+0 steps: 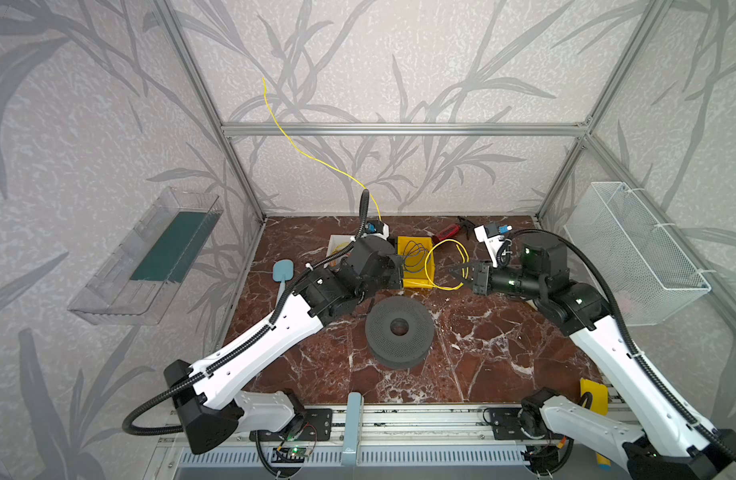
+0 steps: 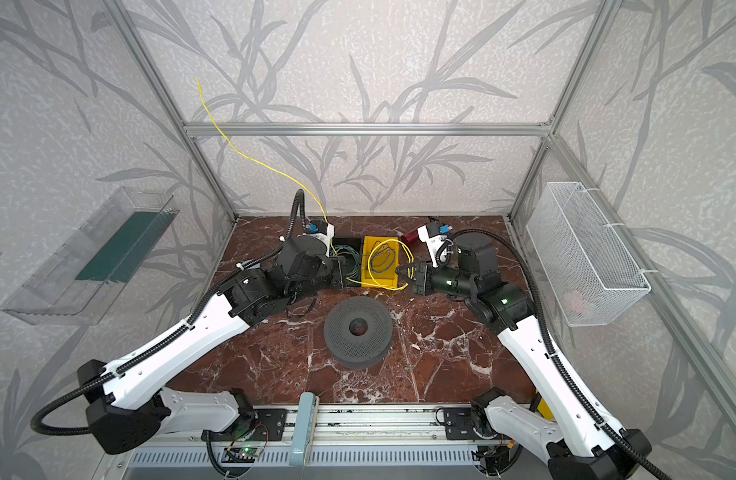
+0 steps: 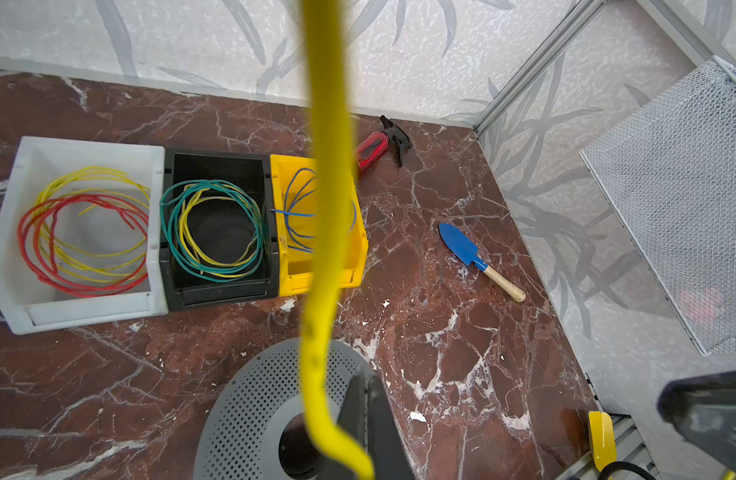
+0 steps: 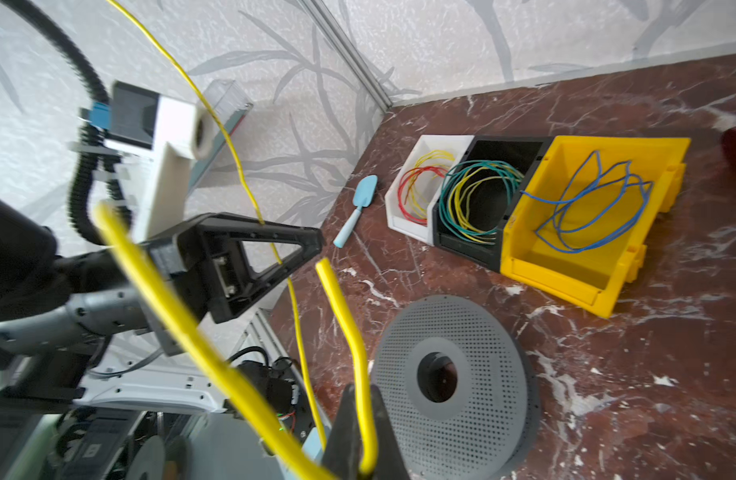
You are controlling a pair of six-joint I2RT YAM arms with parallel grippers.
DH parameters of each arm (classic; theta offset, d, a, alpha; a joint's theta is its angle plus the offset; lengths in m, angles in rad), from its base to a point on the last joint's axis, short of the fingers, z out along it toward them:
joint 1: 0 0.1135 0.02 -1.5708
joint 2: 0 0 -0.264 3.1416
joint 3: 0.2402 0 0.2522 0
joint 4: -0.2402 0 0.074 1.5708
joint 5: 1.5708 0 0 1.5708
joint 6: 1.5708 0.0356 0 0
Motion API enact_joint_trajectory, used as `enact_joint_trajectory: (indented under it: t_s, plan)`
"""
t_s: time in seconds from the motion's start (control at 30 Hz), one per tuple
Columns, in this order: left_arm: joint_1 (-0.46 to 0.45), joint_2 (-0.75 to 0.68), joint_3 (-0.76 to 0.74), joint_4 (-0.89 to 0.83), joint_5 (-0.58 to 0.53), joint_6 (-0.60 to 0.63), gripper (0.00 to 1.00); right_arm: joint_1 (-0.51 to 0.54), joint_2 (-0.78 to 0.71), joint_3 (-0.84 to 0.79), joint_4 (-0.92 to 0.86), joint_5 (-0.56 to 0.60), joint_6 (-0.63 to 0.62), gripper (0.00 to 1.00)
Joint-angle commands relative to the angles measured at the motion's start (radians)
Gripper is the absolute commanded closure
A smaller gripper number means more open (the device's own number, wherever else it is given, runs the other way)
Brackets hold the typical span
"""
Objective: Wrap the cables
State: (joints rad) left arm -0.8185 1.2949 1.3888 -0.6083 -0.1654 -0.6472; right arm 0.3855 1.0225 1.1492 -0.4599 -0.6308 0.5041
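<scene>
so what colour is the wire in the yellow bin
Blue wire, clearest in right wrist view.

and here's the table (image 1: 482,353), red-brown marble with white veins and small white flecks scattered over it. along the back stand three bins in a row, side walls touching: white bin (image 3: 9,257), black bin (image 3: 221,297), yellow bin (image 4: 557,282). in front of them, near the middle, a grey perforated spool (image 1: 418,332) lies flat. a red spray bottle (image 3: 372,149) lies on its side just beside the yellow bin. a blue trowel (image 3: 480,262) lies well apart on bare marble, a light blue trowel (image 4: 355,212) near the white bin. at the front right corner, possibly a yellow scoop (image 1: 593,395).
</scene>
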Motion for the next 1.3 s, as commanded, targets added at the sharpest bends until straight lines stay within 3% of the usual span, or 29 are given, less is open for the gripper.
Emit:
enact_joint_trajectory:
  t_s: [0.0,0.2,0.43,0.57,0.6,0.73,0.83,0.97,1.1,1.27]
  plan:
    - [0.059,-0.044,-0.050,-0.095,-0.102,0.022,1.00,-0.083,-0.067,-0.039,0.078,-0.132,0.110,1.00]
    - [0.101,-0.075,-0.111,-0.035,0.007,-0.002,1.00,-0.103,-0.067,-0.055,0.130,-0.176,0.161,1.00]
    - [0.233,-0.161,-0.221,0.096,0.249,-0.086,1.00,-0.142,-0.109,-0.133,0.270,-0.243,0.237,1.00]
    - [0.242,-0.169,-0.220,0.120,0.338,-0.065,1.00,-0.141,-0.107,-0.138,0.309,-0.262,0.255,0.85]
    - [0.243,-0.170,-0.217,0.121,0.356,-0.058,1.00,-0.142,-0.108,-0.131,0.299,-0.259,0.246,0.74]
    - [0.242,-0.175,-0.212,0.120,0.407,-0.031,1.00,-0.143,-0.113,-0.064,0.175,-0.232,0.149,0.50]
    - [0.243,-0.174,-0.202,0.115,0.435,-0.012,1.00,-0.152,-0.119,-0.010,0.085,-0.204,0.056,0.49]
    - [0.241,-0.167,-0.182,0.121,0.528,0.036,1.00,-0.234,-0.124,0.002,0.041,-0.192,0.027,0.52]
    - [0.241,-0.161,-0.156,0.126,0.677,0.084,1.00,-0.328,-0.116,-0.094,0.226,-0.292,0.125,0.52]
    - [0.241,-0.167,-0.148,0.134,0.766,0.097,1.00,-0.330,-0.089,-0.248,0.558,-0.391,0.315,0.50]
